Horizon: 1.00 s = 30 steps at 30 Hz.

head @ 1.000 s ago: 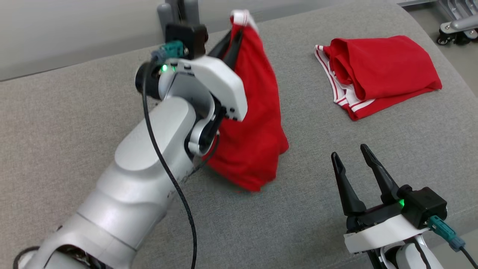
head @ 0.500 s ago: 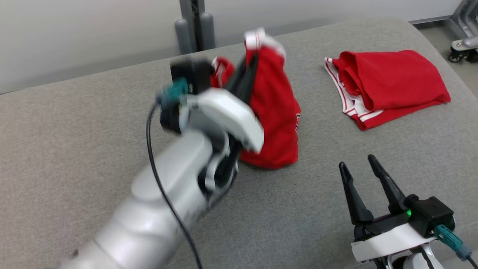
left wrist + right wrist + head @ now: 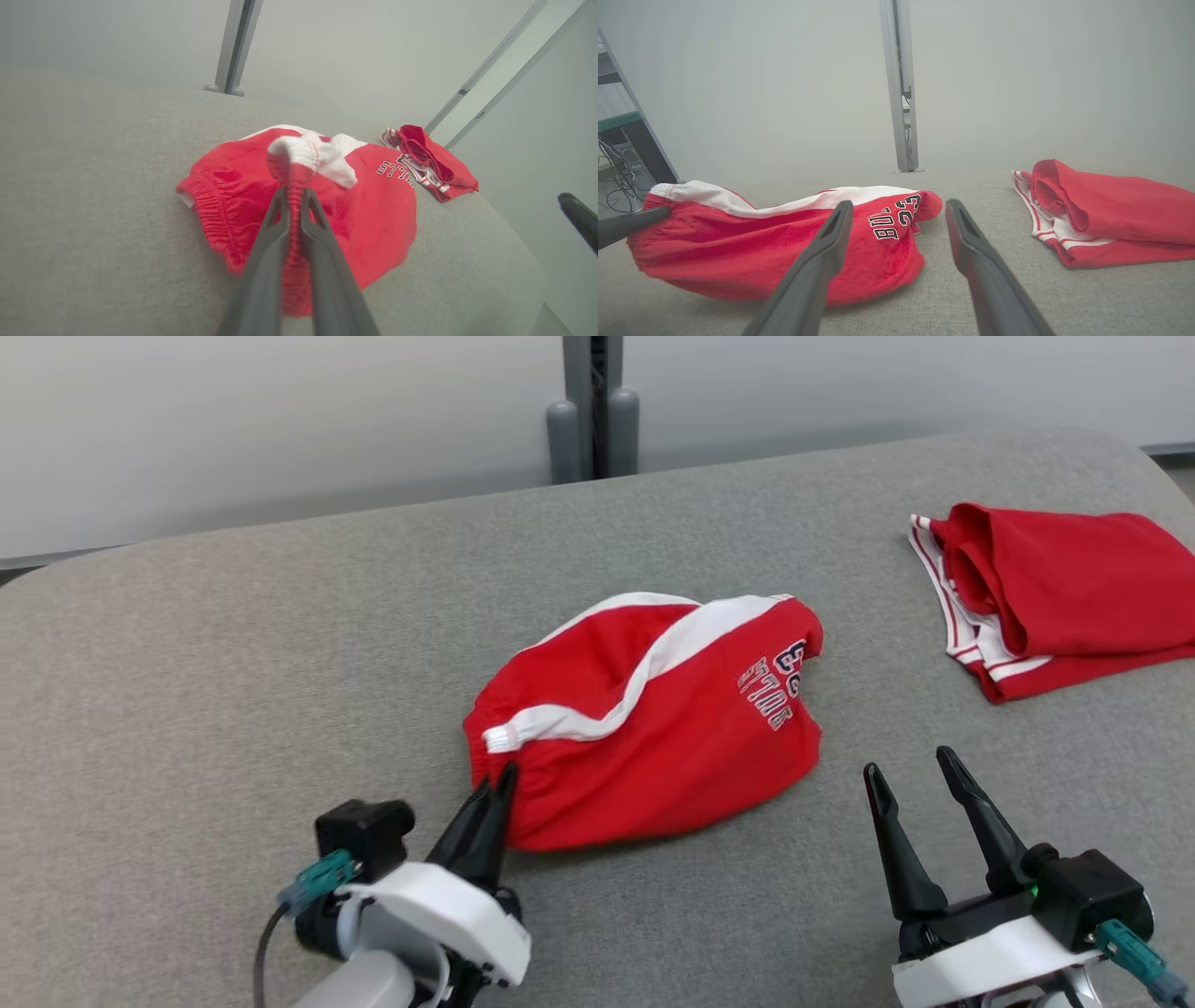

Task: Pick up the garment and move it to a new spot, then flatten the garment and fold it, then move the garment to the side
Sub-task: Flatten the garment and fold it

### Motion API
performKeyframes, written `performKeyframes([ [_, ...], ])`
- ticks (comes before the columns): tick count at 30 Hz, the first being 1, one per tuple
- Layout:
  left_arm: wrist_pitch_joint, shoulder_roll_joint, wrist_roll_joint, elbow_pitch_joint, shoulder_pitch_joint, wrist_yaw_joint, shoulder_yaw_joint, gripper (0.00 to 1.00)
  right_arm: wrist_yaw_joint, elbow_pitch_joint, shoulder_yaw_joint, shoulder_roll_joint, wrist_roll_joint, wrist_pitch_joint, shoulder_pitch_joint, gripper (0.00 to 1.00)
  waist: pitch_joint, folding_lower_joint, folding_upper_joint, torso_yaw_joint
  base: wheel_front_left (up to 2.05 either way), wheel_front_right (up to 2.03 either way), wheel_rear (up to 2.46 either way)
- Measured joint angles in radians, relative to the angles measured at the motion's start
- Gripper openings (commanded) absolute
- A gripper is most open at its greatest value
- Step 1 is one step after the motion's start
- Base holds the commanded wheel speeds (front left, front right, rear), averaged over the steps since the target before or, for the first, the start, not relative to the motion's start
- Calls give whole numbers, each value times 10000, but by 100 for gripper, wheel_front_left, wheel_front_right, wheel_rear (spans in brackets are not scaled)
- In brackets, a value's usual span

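Observation:
Red shorts with a white stripe and dark lettering, the garment (image 3: pixel 653 728), lie bunched on the grey cushioned surface (image 3: pixel 233 644) near the middle. My left gripper (image 3: pixel 499 782) is shut on the garment's elastic waistband at its near-left edge; in the left wrist view the red fabric is pinched between the fingers (image 3: pixel 293 196). My right gripper (image 3: pixel 910 770) stands open at the lower right, just right of the garment (image 3: pixel 784 242), with nothing between its fingers (image 3: pixel 896 210).
A second red garment (image 3: pixel 1055 593) with white striped trim lies folded at the far right (image 3: pixel 1106 214). A grey post (image 3: pixel 593 411) stands behind the surface's far edge. A shelf with cables (image 3: pixel 619 149) stands off to the left in the right wrist view.
My left arm has come down and pulled back toward me with the garment, which went from hanging in the air to lying on the surface. The head camera has shifted too.

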Motion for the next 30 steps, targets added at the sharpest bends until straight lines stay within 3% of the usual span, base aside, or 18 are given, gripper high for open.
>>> performKeyframes([
  [3, -25, 290, 109, -485, 598, 159, 437, 4, 0, 19, 42, -40, -4, 0, 105, 100, -185, -1, 1, 201, 0, 0, 0],
  [5, -25, 424, 161, -625, 952, 242, 667, 27, 0, 17, 42, -84, -13, 0, 119, 100, -291, 0, 1, 325, 0, 0, 0],
  [7, -27, 518, 163, -700, 1242, 387, 851, 29, 0, 29, 84, -96, -15, 0, 164, 100, -400, 0, 0, 422, 0, 0, 0],
  [9, -27, 604, 140, -734, 1497, 587, 949, 47, 0, 46, 105, -104, -17, 0, 264, 100, -500, 0, 1, 489, 0, 0, 0],
  [11, -13, 667, 10, -740, 1735, 836, 1066, 96, 0, 59, 113, -107, -19, 0, 294, 100, -572, 0, 0, 531, 0, 0, 0],
  [12, 21, 690, -61, -744, 1844, 966, 1137, 100, 0, 59, 121, -107, -19, 0, 294, 100, -600, 0, 0, 542, 0, 0, 0],
  [21, -15, 840, 610, -1256, 2378, 1678, 2188, 100, 0, 69, 157, -109, -33, 0, 323, 100, -822, 0, 0, 483, 0, 0, 0],
  [25, -31, 265, 1979, -1958, 2784, 1827, 3597, 100, 0, 98, 165, -90, -17, 2, 365, 100, -993, 0, 0, 446, 0, 0, 0],
  [30, -38, -642, 3599, -2366, 3592, 1473, 4650, 100, 0, 121, 199, -29, 13, 0, 355, 100, -1173, 0, 1, 403, 0, 0, 0],
])
